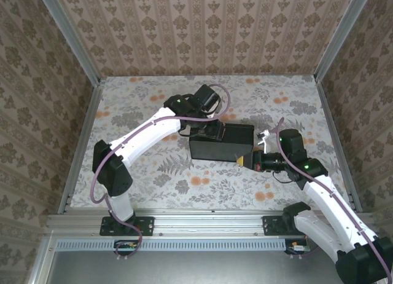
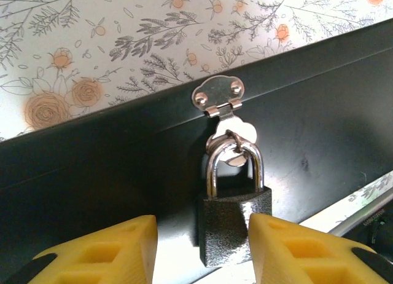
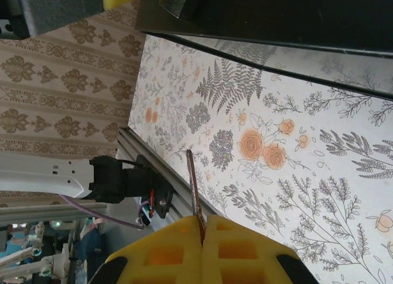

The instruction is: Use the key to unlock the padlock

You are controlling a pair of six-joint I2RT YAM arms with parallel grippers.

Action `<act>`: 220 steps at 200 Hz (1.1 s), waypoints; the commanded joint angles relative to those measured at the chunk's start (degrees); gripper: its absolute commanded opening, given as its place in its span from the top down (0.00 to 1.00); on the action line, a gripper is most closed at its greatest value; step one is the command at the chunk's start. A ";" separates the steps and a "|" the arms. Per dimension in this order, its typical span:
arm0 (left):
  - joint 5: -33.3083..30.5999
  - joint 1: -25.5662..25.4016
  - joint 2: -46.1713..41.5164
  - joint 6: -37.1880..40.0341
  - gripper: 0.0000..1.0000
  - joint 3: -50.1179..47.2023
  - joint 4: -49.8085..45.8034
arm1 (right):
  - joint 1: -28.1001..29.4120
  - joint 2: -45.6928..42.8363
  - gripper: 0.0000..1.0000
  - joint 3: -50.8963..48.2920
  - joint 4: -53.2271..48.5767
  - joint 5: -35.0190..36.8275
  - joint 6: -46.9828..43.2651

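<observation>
The dark grey, hammered-metal padlock [image 2: 234, 225] with a silver shackle hangs at 6 o'clock from a small silver hasp [image 2: 220, 94] on the side of a black box [image 2: 92, 179]. Its shackle is seated, so the lock reads as not yet opened. The left gripper [image 2: 201, 235] has its yellow fingers [image 2: 104, 250] parted either side of the lock body, with a gap showing on the 9 o'clock side, so it brackets the lock without clamping it.

The right gripper [image 3: 202, 225] is closed on a thin metal key [image 3: 192, 179], pinched at its lower end with the blade pointing toward 12 o'clock. From above, this gripper [image 1: 244, 159] sits at the box's 4 o'clock corner, and the left gripper [image 1: 210, 129] at its 10 o'clock corner.

The risks are probably these. The lock hangs loose and could swing aside when the key presses it, unless the left fingers close first. The key could pivot or slip in so small a pinch. The keyhole is not visible, so alignment is uncertain.

The box [image 1: 221, 142], near the middle of the floral-patterned table [image 1: 153, 173], is shut. Its contents are hidden.
</observation>
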 commanded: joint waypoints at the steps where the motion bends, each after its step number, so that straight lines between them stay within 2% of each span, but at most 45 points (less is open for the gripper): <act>1: 3.01 -1.19 1.03 -2.06 0.56 1.28 -0.41 | -0.65 -0.56 1.00 -0.56 -0.75 -0.68 -1.30; 65: 8.79 -3.66 4.30 -5.63 0.57 3.87 2.98 | -6.26 -0.26 1.00 -0.54 -5.29 -1.65 -2.83; 92: 11.49 -3.81 6.84 -8.06 0.56 5.15 8.48 | -8.46 0.41 1.00 0.20 -7.60 -0.08 -3.34; 127: 11.87 -3.45 9.17 -5.85 0.57 11.24 6.79 | -9.73 2.29 1.00 0.60 -7.01 4.90 -4.02; 151: 12.74 -0.47 5.37 -4.30 0.56 9.47 6.41 | -9.93 3.84 1.00 1.66 -6.65 6.18 -5.18; 182: 15.70 5.25 0.25 -2.24 0.55 3.54 10.77 | -9.93 2.89 1.00 2.33 -6.65 7.06 -5.72; 220: 10.93 10.68 -0.38 6.52 0.52 -2.19 16.83 | -9.93 -2.94 1.00 2.80 -5.10 9.10 -1.58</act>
